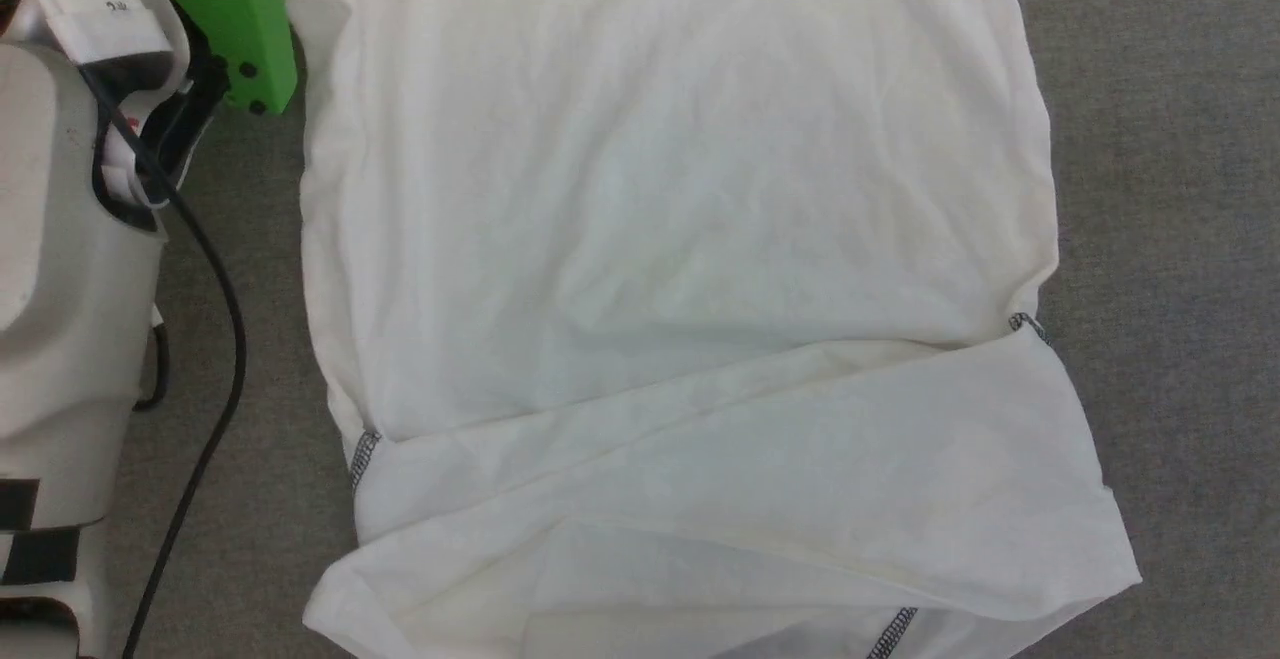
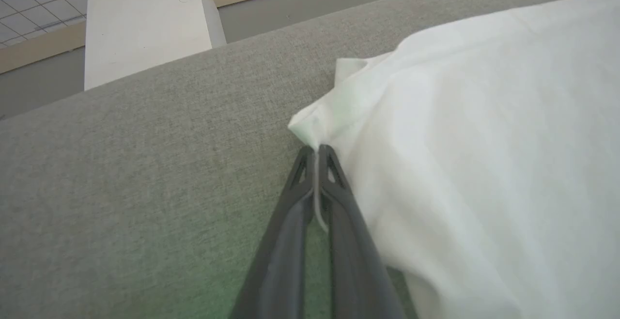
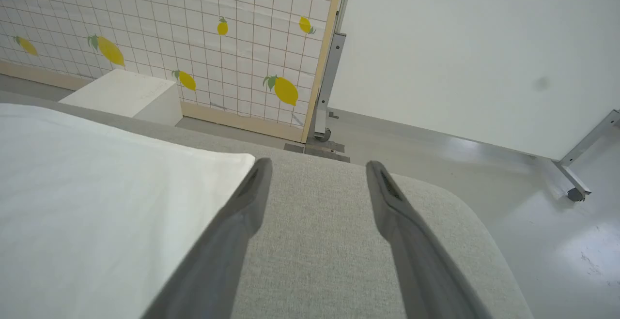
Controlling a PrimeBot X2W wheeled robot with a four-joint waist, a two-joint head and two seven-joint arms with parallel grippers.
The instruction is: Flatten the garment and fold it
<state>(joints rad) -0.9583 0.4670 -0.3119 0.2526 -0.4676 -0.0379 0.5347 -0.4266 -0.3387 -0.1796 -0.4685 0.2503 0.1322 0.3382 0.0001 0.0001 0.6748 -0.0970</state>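
The garment (image 1: 680, 239), a white thin shirt with dark stitched seams, lies spread over the grey table, a wide fold of cloth across the near end. In the left wrist view my left gripper (image 2: 317, 152) is shut on a corner of the garment (image 2: 484, 140), a strip of white cloth pinched between the two dark fingers and lifted a little off the surface. The right wrist view has my right gripper (image 3: 317, 171) open above bare grey table, just beside a far corner of the garment (image 3: 97, 188), with nothing between its fingers.
The grey fabric table (image 1: 1170, 189) has a rounded corner (image 3: 465, 212) near my right gripper, with pale floor beyond. A white box (image 3: 128, 96) stands on the floor by a lemon-patterned screen. My left arm's pale forearm and green wrist part (image 1: 225, 14) fill the head view's left edge.
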